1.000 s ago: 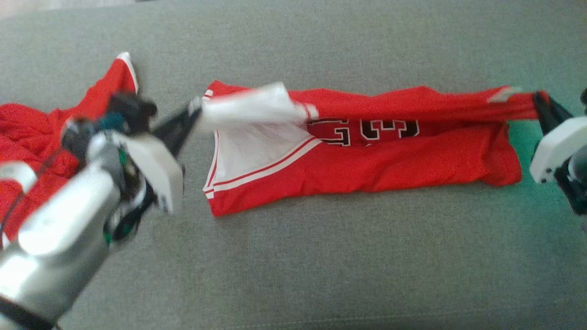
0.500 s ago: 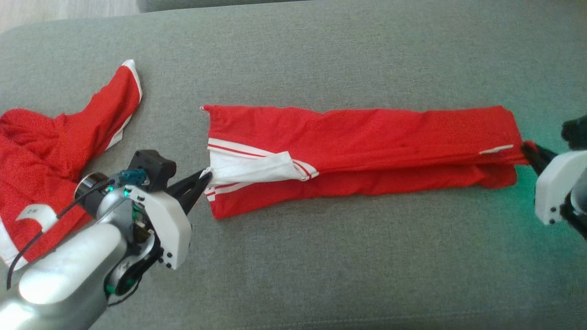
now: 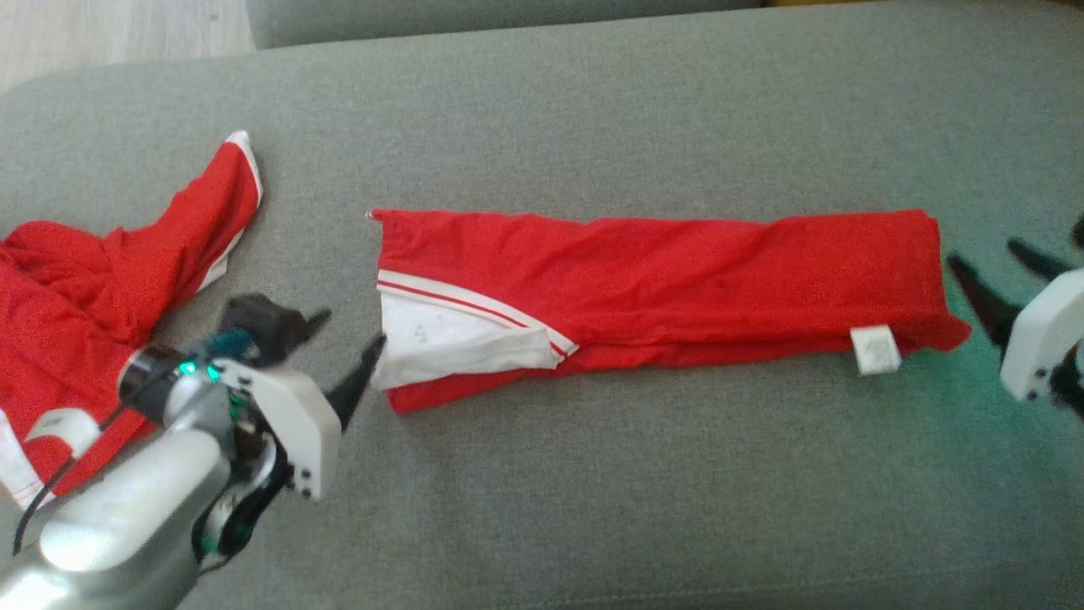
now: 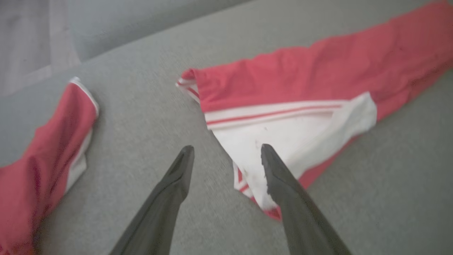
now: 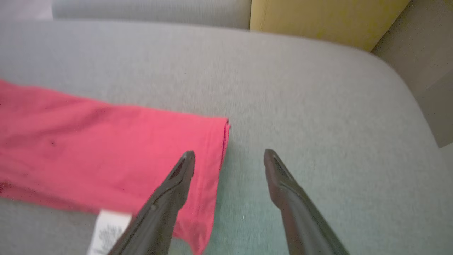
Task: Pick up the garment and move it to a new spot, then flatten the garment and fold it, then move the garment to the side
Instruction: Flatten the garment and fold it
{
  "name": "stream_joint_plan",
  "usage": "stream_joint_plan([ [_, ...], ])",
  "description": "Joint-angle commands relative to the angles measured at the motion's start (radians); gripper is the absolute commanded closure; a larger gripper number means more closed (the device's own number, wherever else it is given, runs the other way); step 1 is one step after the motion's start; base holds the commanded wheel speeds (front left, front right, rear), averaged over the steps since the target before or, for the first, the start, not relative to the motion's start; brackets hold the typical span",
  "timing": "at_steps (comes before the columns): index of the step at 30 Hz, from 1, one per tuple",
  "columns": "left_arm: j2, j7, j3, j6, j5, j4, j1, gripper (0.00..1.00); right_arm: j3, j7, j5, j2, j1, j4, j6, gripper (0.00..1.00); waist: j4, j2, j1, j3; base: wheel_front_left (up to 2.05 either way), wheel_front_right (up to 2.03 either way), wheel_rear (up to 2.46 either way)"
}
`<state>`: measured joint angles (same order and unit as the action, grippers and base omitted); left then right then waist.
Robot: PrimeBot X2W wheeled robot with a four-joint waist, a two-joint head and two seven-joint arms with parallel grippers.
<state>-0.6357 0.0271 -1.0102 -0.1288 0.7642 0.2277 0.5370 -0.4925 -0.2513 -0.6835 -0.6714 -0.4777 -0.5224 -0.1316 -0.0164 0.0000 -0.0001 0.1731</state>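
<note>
The garment (image 3: 660, 280), a red jersey with a white side panel and white trim, lies folded lengthwise into a long strip on the grey cushion (image 3: 593, 491). A white label (image 3: 875, 349) sticks out near its right end. My left gripper (image 3: 349, 330) stands open just off the strip's left end, one fingertip over the white panel in the left wrist view, where the gripper (image 4: 226, 152) holds nothing. Beside the right end my right gripper (image 3: 982, 252) is open too. The right wrist view has that gripper (image 5: 229, 156) straddling the corner of the garment (image 5: 106, 148), above the cloth.
A second red garment (image 3: 102, 288) lies crumpled at the left, partly under my left forearm; it also appears in the left wrist view (image 4: 46, 148). Wooden floor (image 3: 110, 34) lies beyond the cushion's far left edge. A yellow cushion (image 5: 318, 17) stands behind the right end.
Both grippers carried the garment's far layer over and down, then opened and let go of its two ends. The fold now lies flat, hiding the number.
</note>
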Motion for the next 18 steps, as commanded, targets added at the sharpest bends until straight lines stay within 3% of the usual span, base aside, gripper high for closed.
stream_joint_plan([
  [1, -0.019, -0.042, 0.08, -0.024, 0.012, -0.016, 0.036, 0.0, 0.036, 0.033, -0.016, -0.012, 0.005, 0.039, 0.001, 0.0, 0.001, 0.0, 0.0001, -0.014, 0.0, 0.0, 0.0],
  [6, 0.045, -0.215, 0.206, -0.101, 0.074, -0.007, 0.02, 0.0, 0.171, 0.137, 0.015, 0.069, 0.025, 0.075, 0.001, 0.0, 0.002, 0.0, 0.0001, -0.049, 0.0, 0.0, 0.0],
  [10, 0.117, -0.283, 0.327, -0.125, 0.115, -0.023, -0.015, 0.0, 0.27, 0.222, 0.075, 0.164, 0.059, 0.107, 0.001, 0.0, 0.003, 0.0, 0.0001, -0.076, 0.0, 0.0, 0.0],
  [13, 0.193, -0.288, 0.479, -0.129, 0.08, -0.076, -0.067, 0.0, 0.346, 0.287, 0.123, 0.247, 0.095, 0.14, 0.001, 0.0, 0.003, 0.0, 0.0001, -0.094, 0.0, 0.0, 0.0],
  [18, 0.347, -0.289, 0.69, -0.07, -0.067, -0.149, -0.22, 0.0, 0.418, 0.37, 0.238, 0.368, 0.178, 0.204, 0.001, 0.0, 0.005, 0.0, 0.0001, -0.118, 0.0, 0.0, 0.0],
])
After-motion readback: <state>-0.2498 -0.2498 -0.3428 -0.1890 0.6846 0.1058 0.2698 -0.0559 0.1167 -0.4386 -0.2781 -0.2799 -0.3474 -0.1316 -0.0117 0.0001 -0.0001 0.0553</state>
